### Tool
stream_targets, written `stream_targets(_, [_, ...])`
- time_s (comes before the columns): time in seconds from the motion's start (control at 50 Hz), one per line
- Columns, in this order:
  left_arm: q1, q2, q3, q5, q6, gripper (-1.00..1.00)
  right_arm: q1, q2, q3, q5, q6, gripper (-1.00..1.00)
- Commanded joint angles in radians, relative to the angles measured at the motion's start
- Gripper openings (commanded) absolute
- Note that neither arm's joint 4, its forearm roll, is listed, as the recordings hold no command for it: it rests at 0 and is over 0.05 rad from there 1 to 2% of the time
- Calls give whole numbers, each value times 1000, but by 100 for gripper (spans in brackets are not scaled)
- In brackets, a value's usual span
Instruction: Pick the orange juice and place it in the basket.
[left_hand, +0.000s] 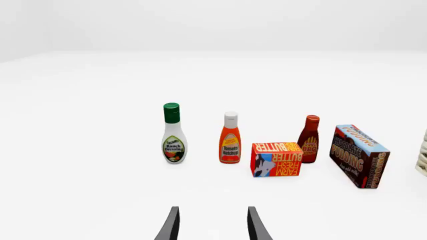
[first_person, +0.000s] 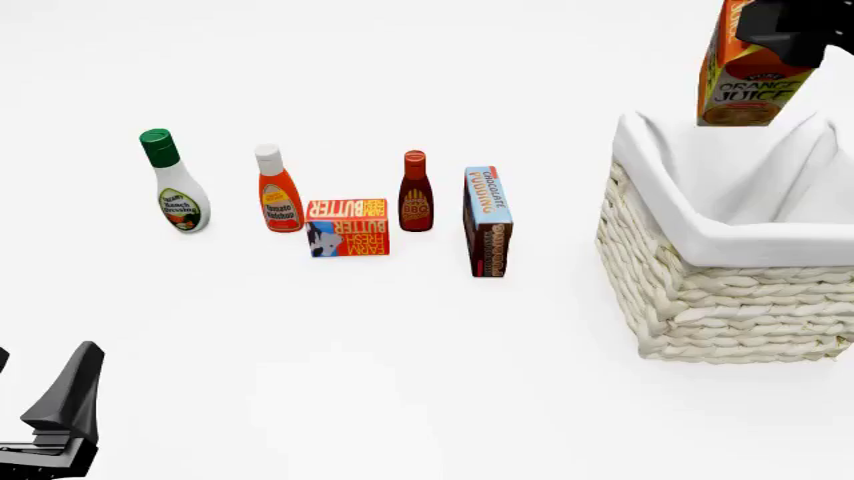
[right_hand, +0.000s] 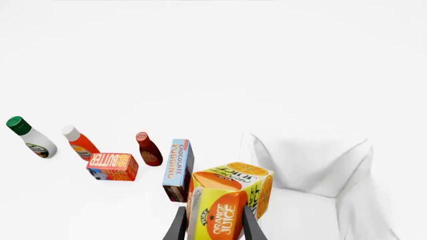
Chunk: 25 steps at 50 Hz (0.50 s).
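Note:
The orange juice carton (first_person: 745, 80) hangs in the air above the far side of the basket (first_person: 707, 290), a large cream wicker basket with a white cloth lining at the right of the table. My right gripper (first_person: 787, 30) is shut on the carton's top. In the right wrist view the carton (right_hand: 223, 210) sits between the fingers, with the basket's white lining (right_hand: 313, 170) beside and below it. My left gripper (left_hand: 212, 227) is open and empty, low at the near left of the table (first_person: 54, 410).
A row of groceries stands left of the basket: ranch dressing bottle (first_person: 174, 185), tomato ketchup bottle (first_person: 276, 192), butter box (first_person: 348, 227), dark BBQ sauce bottle (first_person: 415, 195), chocolate pudding box (first_person: 487, 220). The same row shows ahead of the left gripper, butter box (left_hand: 277, 159) included.

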Motion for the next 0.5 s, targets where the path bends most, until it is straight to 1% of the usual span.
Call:
stream_targets(0.02, [0,0,0,0,0,100,-52,-30,29,-17,0,-100])
stream_targets(0.1, [0,0,0,0,0,100,-57,-32,20,-13,-8,-100])
stream_targets(0.12, [0,0,0,0,0,100,-68,-19,17,-19,-21,-100])
stream_targets(0.22, [0,0,0,0,0,100,-90,-46,-5,26,-16,-100])
stream_targets(0.3, [0,0,0,0,0,100,-107,-58,-25,54,-22,-100])
stream_targets(0.32, [0,0,0,0,0,100,-112,-68,-40,78,-22,-100])
stream_targets(0.36, [0,0,0,0,0,100,-123,-69,-53,94,-25,-100])
stream_targets(0.5, [0,0,0,0,0,100,-144,-49,-42,74,-21,-100])
